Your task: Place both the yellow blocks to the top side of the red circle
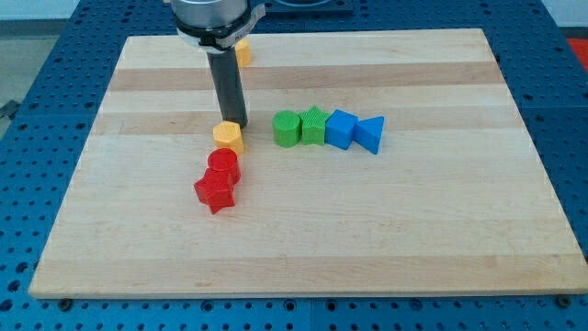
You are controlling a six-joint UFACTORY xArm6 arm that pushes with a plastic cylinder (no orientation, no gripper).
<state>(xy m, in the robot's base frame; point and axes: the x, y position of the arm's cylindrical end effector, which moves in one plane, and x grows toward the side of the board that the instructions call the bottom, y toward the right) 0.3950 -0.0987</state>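
The red circle (223, 165) sits left of the board's middle, with a red star (215, 192) touching it just below. One yellow block (229, 136) lies just above the red circle, almost touching it. My tip (235, 122) stands right at that yellow block's top edge. The second yellow block (243, 51) is near the board's top edge, partly hidden behind the rod and the arm.
A row of blocks lies to the right of my tip: a green cylinder (287, 129), a green star (314, 125), a blue block (341, 129) and a blue triangle (370, 134). The wooden board (413, 230) rests on a blue table.
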